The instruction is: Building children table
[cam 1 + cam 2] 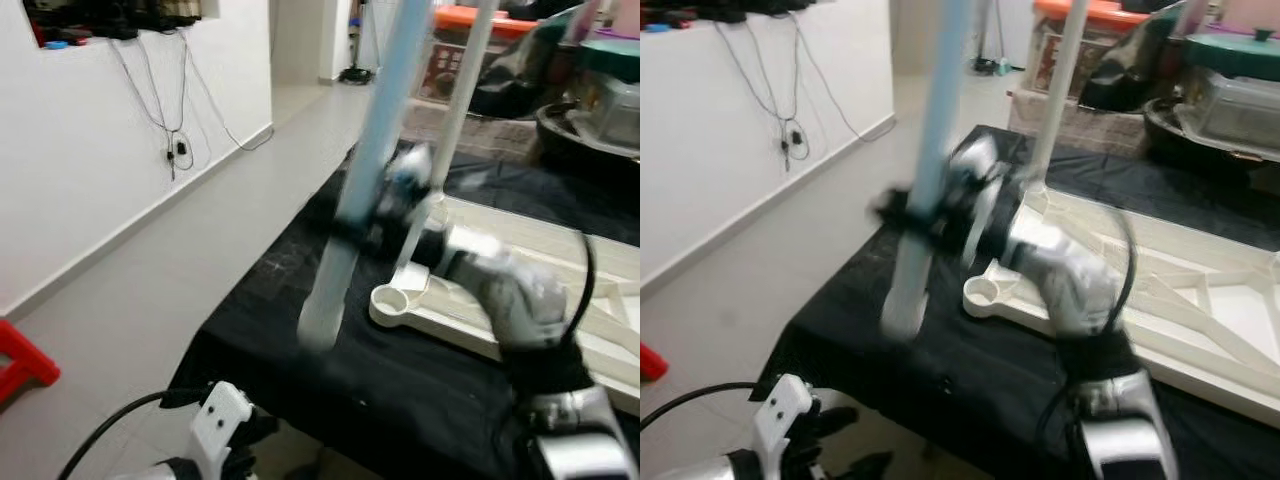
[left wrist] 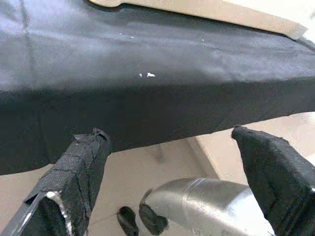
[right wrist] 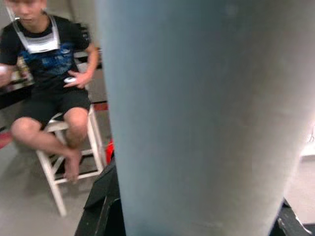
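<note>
Landmark: white table top (image 1: 520, 290), lying upside down on the black-draped surface (image 1: 330, 350); all places below are given relative to it.
Wall: white wall (image 1: 90, 150) far to the left of the table top, with dark cables (image 1: 178, 130) hanging down it.
Red object: red item (image 1: 20, 362) on the floor (image 1: 160, 290), far left of the table top and lower in view; its kind cannot be told.
Left end effector: left end effector (image 2: 172, 167) is held in front of the near-left edge of the surface, a little higher than it, well apart from the table top; its fingers (image 2: 74, 177) stand wide apart with nothing between them.
Blue leg: pale blue table leg (image 1: 370, 170), blurred, held nearly upright and tilted slightly, just left of the table top's near-left corner, its lower end above the black cloth.
Right end effector: right end effector (image 1: 930, 225) is closed around the blue leg partway up, just left of that corner.
Corner socket: round socket (image 1: 388, 297) at the near-left corner of the table top, just right of the blue leg.
White leg: white table leg (image 1: 455, 110) stands upright on the table top, behind the socket.
Person: seated on a white stool (image 3: 64, 162), seen past the blue leg in the right wrist view.
</note>
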Robot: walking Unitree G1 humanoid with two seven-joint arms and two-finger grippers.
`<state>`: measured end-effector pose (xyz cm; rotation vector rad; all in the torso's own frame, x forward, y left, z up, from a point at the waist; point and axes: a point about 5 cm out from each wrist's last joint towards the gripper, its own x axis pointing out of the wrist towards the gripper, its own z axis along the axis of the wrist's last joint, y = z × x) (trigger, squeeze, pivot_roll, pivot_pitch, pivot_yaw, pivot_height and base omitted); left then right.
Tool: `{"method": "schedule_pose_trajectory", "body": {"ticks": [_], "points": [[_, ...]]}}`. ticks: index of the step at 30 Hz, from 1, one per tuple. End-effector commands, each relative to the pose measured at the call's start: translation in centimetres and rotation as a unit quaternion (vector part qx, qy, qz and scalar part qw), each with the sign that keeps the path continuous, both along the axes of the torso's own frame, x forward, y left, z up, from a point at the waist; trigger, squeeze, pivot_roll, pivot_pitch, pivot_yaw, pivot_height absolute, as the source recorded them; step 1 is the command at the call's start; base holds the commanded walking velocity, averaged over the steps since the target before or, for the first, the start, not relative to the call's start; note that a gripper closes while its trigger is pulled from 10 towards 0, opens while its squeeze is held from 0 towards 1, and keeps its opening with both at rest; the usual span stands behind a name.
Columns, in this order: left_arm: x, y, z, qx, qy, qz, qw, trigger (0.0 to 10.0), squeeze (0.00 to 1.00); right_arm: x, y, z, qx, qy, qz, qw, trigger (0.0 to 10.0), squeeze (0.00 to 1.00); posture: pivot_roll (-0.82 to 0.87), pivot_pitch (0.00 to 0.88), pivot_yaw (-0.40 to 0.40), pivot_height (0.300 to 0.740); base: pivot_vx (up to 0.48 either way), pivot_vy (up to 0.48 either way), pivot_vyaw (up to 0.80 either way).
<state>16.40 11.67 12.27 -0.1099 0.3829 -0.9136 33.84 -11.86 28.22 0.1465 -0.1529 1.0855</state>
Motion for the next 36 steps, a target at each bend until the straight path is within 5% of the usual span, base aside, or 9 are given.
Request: {"method": "schedule_pose_trajectory", "body": {"ticks": [1,9,19,20,30,36], "points": [[-0.1,-1.9,2.0,-0.032,-0.038,0.014,0.999,10.0,0.00,2.4,-1.0,0.5,-0.002,-0.020,-0.057,0.998,0.0,0.00,0.12,0.130,-0.063,0.740,0.000,0.000,0.00],[-1.6,-3.7,4.2,-0.064,-0.059,0.027,0.996,10.0,0.00,5.2,-2.7,2.9,0.000,-0.066,-0.128,0.990,0.0,0.00,0.13,0.221,-0.062,0.740,0.000,0.000,0.00],[-2.7,-4.2,4.7,-0.069,-0.051,0.035,0.996,10.0,0.00,5.6,-4.3,4.1,0.012,-0.068,-0.122,0.990,0.0,0.00,0.13,0.258,-0.060,0.740,0.000,0.000,0.00],[-3.1,-4.3,4.7,-0.065,-0.046,0.033,0.996,10.0,0.00,5.7,-4.7,4.7,0.035,-0.066,-0.127,0.989,10.0,0.00,0.12,0.255,-0.054,0.740,0.000,0.000,-0.68],[-3.7,-4.8,3.9,-0.030,-0.043,0.007,0.999,10.0,0.00,5.5,-3.6,6.8,0.082,-0.108,-0.086,0.987,10.0,0.00,0.13,0.242,-0.055,0.740,0.000,0.000,-0.72],[-3.3,-4.6,3.7,-0.027,-0.040,0.019,0.999,10.0,0.00,5.4,-2.7,6.8,0.059,-0.117,-0.064,0.989,10.0,0.00,0.13,0.239,-0.048,0.740,0.000,0.000,0.00]]}}
